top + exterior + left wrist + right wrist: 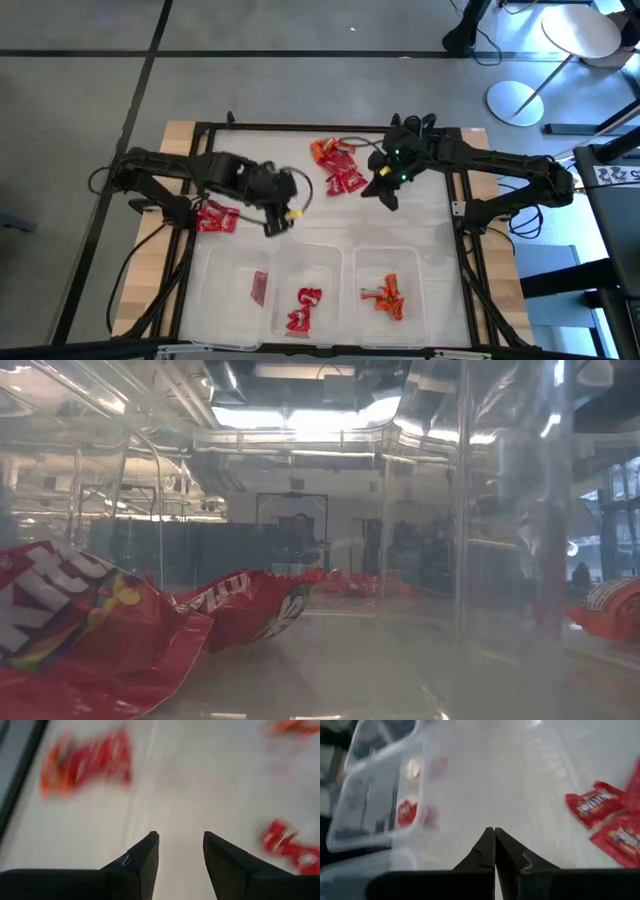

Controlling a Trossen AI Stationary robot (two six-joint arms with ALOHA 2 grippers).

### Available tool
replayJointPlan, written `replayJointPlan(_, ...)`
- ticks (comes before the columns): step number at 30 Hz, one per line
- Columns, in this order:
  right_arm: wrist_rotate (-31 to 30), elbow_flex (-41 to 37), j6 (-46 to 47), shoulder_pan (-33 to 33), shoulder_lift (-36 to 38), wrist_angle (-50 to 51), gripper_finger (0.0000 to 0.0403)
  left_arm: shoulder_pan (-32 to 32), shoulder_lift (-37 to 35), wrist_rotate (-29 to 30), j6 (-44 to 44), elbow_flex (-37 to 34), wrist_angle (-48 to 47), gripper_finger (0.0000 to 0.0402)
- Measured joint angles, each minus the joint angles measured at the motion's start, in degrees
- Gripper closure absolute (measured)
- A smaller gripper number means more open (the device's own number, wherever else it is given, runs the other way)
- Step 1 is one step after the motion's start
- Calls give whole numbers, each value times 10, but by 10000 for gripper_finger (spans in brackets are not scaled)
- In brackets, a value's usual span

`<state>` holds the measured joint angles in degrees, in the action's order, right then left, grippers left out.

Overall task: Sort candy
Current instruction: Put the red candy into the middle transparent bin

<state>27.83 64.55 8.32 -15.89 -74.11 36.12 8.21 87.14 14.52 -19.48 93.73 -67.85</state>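
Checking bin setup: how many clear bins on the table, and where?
3, in a row along the table's near edge in the high view: left bin holding one flat red bar, middle bin with red packets, right bin with orange pieces. None appear hidden.

Candy (337, 167) behind three bins (325, 285)

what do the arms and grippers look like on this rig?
Two dark, near-black jointed arms with black cables looping off their bases. The left gripper has two black, wedge-shaped fingers tapering to points. The right gripper has the same black pointed fingers. Green lights glow on the right arm's wrist.
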Motion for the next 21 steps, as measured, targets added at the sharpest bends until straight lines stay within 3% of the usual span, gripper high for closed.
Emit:
replayJointPlan(3, -5, 0, -50, 27, 0, 2, 400, -44, -2, -17, -53, -3, -95, 258)
replayJointPlan(7, -37, 0, -126, 58, 0, -1, 400, -97, 1, -28, -57, -7, -158, 255)
replayJointPlan(12, -53, 0, -181, 74, 0, -4, 400, -159, 12, -67, -57, -20, -221, 204)
replayJointPlan(17, -47, 0, -188, 73, 0, 18, 400, -192, 17, -115, -7, -100, -222, 150)
replayJointPlan(21, -47, 0, -191, 73, 0, 32, 400, -218, 33, -114, 24, -196, -206, 140)
